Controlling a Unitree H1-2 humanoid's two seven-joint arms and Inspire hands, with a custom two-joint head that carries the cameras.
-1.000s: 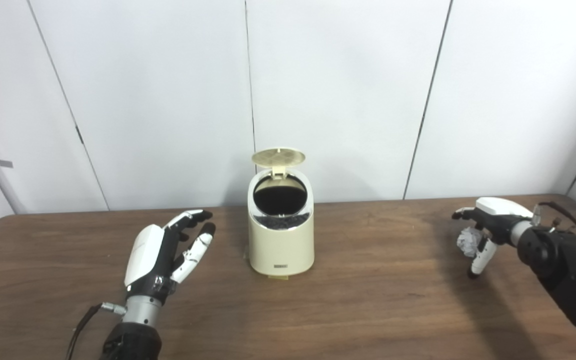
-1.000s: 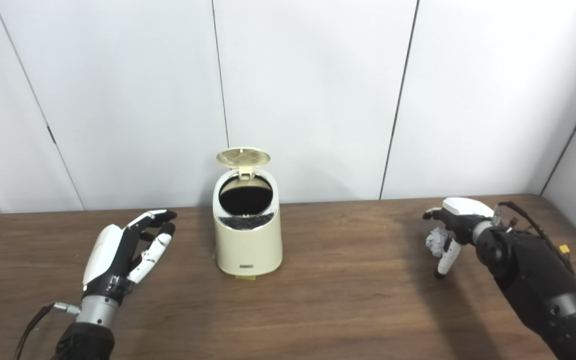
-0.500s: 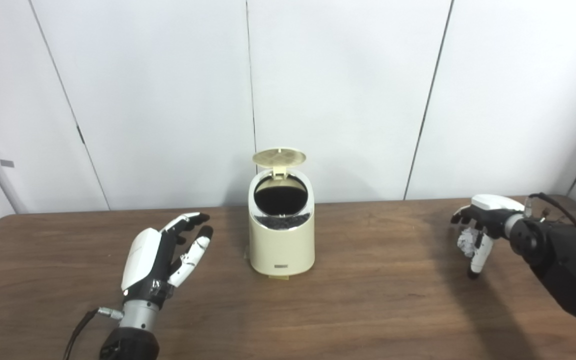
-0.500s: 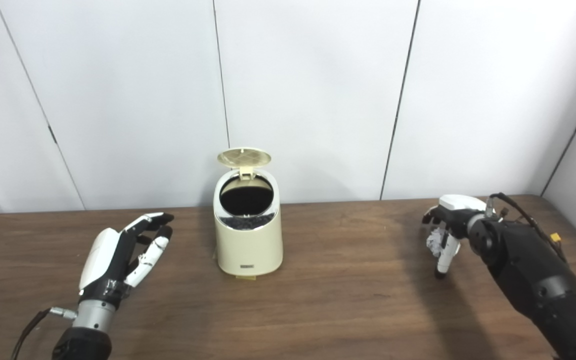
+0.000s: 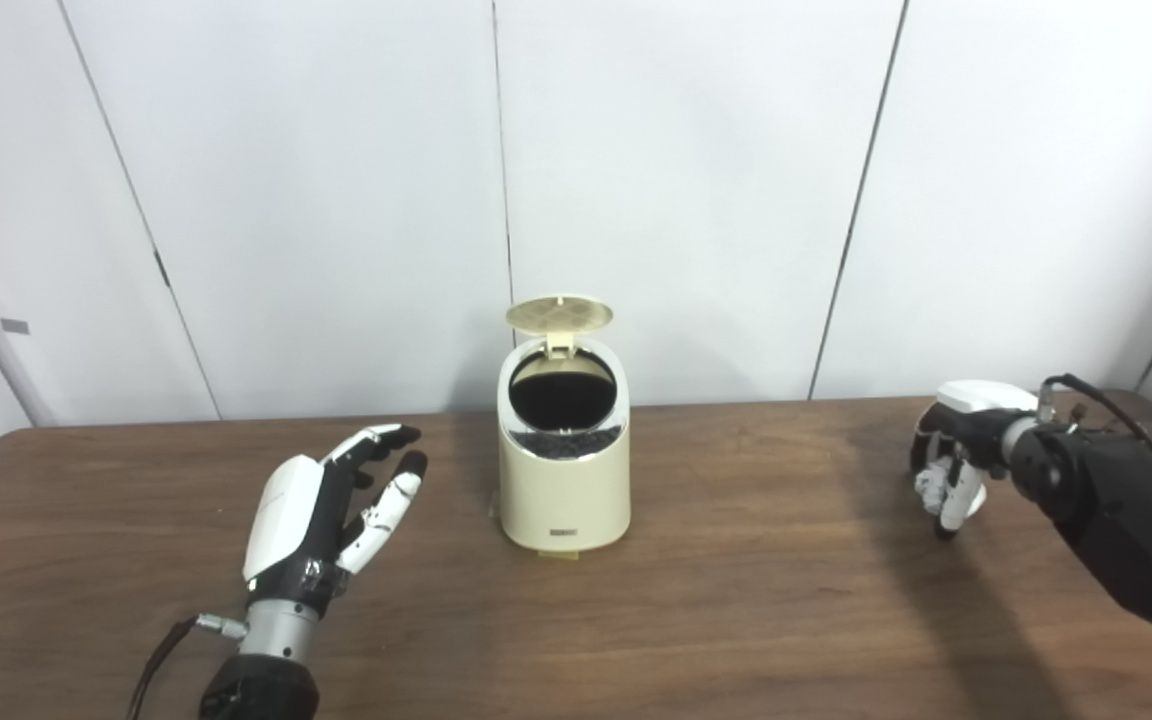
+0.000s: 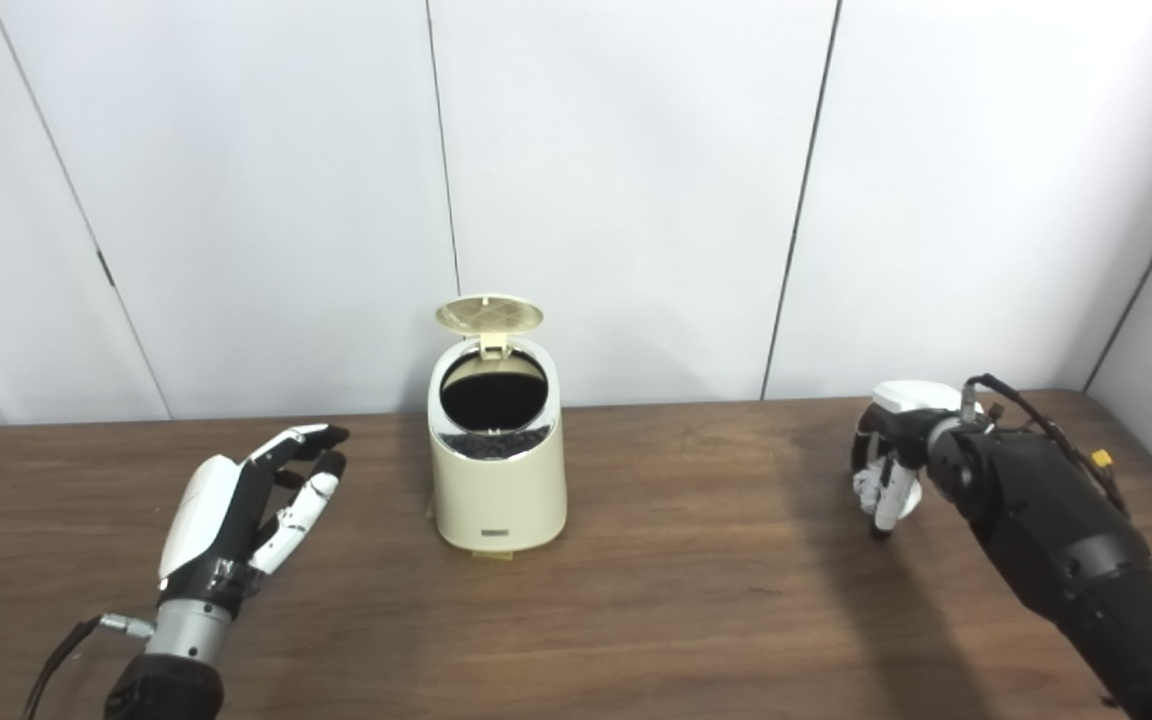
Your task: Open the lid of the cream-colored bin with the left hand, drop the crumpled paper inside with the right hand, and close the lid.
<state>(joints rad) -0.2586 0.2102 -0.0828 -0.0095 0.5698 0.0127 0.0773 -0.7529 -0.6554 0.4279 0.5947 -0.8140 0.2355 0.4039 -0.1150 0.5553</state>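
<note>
A cream-colored bin (image 5: 564, 470) is seen upright on the wooden table (image 5: 716, 620), its round lid (image 5: 558, 314) raised above the dark opening. To the left of the bin, the left hand (image 5: 321, 515) is held with fingers spread and nothing in it. Well to the right of the bin, the right hand (image 5: 954, 455) is curled downward around the crumpled paper (image 5: 930, 487).

I can't read any text from here. The only mark I see is a small dark label low on the front of the cream-colored bin (image 5: 563, 532), and its lettering is too small and blurred for me to make out.
</note>
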